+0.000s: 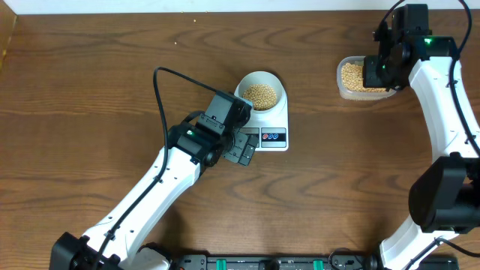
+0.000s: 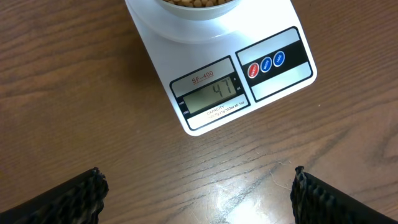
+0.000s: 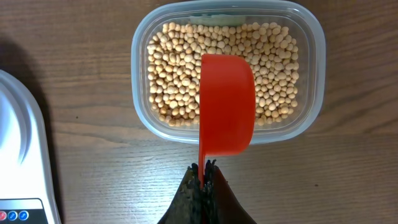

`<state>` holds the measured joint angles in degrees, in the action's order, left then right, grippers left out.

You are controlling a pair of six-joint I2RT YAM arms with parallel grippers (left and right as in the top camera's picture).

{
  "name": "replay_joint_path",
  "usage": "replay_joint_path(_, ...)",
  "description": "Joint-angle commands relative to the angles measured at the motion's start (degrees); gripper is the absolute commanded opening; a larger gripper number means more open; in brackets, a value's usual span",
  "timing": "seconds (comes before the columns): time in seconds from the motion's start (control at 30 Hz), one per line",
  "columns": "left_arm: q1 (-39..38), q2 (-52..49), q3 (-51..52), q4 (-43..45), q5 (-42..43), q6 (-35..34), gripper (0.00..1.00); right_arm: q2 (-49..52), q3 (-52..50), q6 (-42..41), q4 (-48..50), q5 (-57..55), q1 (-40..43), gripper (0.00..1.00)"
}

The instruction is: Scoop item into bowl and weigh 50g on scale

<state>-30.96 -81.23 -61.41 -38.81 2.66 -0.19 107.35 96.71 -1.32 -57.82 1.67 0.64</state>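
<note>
The right gripper (image 3: pixel 204 178) is pinching the thin handle of a red scoop (image 3: pixel 226 102), jaws pressed tight on it. The right wrist view is showing the scoop hanging over the tan beans (image 3: pixel 171 74) in a clear tub (image 3: pixel 138 74), while overhead the arm is hiding the scoop. The left gripper (image 2: pixel 198 198) is standing spread wide and gripping nothing, its fingertips (image 2: pixel 71 198) hovering over the wooden table (image 2: pixel 56 93) just beside the scale (image 2: pixel 155 50). The white bowl (image 1: pixel 243 84) is sitting on the scale, carrying a heap of beans, well apart from the tub. Only the left wrist view is making the writing readable. The display (image 2: pixel 211 94) is reading 47, with "SF-400" printed above it, beside one red and two blue buttons (image 2: pixel 265 63).
</note>
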Motion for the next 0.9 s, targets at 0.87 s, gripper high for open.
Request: replay_joint_path(0.87, 0.2, -0.5, 0.3, -0.2, -0.1, -0.3, 0.96, -0.6, 1.0, 3.0, -5.4, 0.4, 0.5, 0.01)
